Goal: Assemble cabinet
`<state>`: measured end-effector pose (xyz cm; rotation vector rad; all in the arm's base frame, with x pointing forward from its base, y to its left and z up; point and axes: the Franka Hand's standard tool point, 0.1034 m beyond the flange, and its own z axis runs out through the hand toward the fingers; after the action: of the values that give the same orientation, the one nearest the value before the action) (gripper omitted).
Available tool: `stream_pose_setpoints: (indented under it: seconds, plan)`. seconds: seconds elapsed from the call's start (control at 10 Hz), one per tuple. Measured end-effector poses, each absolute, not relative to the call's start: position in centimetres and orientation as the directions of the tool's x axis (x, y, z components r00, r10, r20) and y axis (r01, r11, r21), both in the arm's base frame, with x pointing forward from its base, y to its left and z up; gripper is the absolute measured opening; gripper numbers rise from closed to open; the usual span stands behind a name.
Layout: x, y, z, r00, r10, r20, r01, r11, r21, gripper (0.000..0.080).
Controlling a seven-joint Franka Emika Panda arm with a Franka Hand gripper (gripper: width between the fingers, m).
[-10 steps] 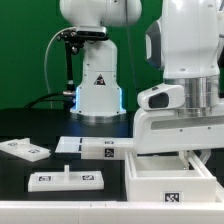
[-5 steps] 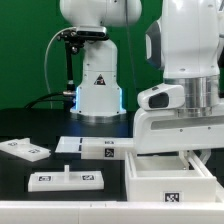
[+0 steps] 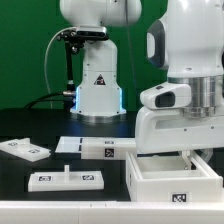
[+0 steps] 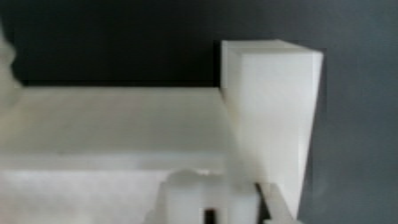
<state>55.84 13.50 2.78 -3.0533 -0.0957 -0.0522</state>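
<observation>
The cabinet (image 3: 170,186) is a large white thick-walled box with square marker tags, at the exterior view's lower right. My gripper (image 3: 203,158) reaches down into it from above, at its right-hand wall, and its fingertips are partly hidden by the box. In the wrist view one thick white wall of the cabinet (image 4: 270,110) stands upright beside the pale hollow inside. My gripper (image 4: 228,205) sits at that wall with only a narrow dark slit between its fingers (image 4: 189,200), and appears shut on the wall.
Three flat white tagged pieces lie on the black table to the exterior view's left: one at the far left (image 3: 24,149), one with a small peg in front (image 3: 64,179), and a long one (image 3: 94,147) beside the cabinet. A white robot base (image 3: 98,92) stands behind.
My arm and the cabinet have both shifted a little toward the exterior view's right. The flat pieces have not moved.
</observation>
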Motion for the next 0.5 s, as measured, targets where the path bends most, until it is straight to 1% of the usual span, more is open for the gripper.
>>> stream_pose_setpoints:
  seconds: [0.5]
  plan:
    - [55.81,13.48,2.78,0.998,0.053,0.020,0.055,-0.995,-0.089,0.0036]
